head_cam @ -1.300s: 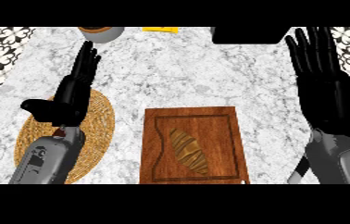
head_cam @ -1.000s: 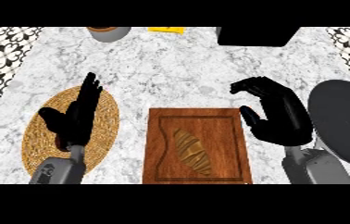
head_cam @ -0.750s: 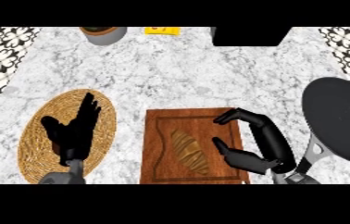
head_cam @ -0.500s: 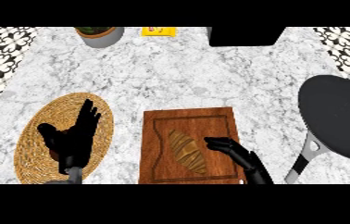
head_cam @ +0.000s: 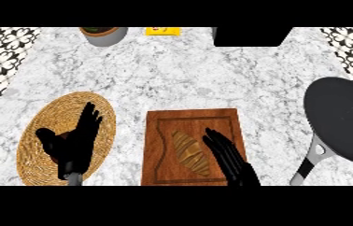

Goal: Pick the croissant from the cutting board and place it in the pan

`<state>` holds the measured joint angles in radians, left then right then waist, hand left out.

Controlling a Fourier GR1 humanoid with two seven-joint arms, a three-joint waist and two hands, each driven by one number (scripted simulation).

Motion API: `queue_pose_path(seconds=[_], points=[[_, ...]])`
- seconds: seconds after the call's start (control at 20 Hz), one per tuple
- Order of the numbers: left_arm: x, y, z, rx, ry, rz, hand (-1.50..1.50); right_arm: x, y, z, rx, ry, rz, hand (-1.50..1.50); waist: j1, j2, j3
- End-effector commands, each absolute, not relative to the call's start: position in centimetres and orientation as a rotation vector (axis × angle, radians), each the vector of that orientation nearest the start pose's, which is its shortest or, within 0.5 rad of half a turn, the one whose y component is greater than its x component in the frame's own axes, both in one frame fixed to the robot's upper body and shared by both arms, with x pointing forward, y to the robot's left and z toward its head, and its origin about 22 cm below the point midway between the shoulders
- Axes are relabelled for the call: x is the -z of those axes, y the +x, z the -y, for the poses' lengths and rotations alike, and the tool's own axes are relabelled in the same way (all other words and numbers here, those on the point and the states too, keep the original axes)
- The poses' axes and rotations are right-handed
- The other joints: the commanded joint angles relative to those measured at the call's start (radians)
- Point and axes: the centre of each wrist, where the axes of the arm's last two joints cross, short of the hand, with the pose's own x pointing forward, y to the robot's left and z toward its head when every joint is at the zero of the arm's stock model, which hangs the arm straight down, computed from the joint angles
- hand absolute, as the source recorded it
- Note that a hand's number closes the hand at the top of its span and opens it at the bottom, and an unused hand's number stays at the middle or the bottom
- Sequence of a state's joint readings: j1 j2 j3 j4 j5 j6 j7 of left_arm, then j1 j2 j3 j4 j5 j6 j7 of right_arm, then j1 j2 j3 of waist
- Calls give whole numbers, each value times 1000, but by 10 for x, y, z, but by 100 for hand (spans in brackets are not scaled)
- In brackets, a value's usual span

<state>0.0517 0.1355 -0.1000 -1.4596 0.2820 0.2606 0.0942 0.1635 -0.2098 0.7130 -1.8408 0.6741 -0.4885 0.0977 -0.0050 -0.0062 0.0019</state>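
I see the croissant lying flat in the board's recessed middle, golden brown with ridged bands, its long axis slanting from upper left to lower right. The board is dark reddish wood with a groove round its edge. The pan is dark and round at my right edge, well apart, its grey handle pointing down-left.
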Motion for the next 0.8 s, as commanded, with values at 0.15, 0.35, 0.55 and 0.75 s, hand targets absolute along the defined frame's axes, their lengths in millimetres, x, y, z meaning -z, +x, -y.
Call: queue_pose_path(seconds=[0.15, 0.35, 0.55, 0.75], points=[[44, 223, -240, -249, 80, 1225, 0, -76, 194, 98, -800, -537, 1629, -150, 14, 8, -5], [38, 226, -247, -228, 53, 1242, 0, -57, 206, 94, -1119, -659, 1344, -150, 31, 10, -8], [50, 212, -245, -246, 73, 1218, 0, -74, 230, 73, -1262, -691, 1188, -150, 32, 9, -5], [39, 222, -231, -256, 53, 1230, 0, -84, 246, 36, -1275, -630, 1218, -150, 17, 7, -2]])
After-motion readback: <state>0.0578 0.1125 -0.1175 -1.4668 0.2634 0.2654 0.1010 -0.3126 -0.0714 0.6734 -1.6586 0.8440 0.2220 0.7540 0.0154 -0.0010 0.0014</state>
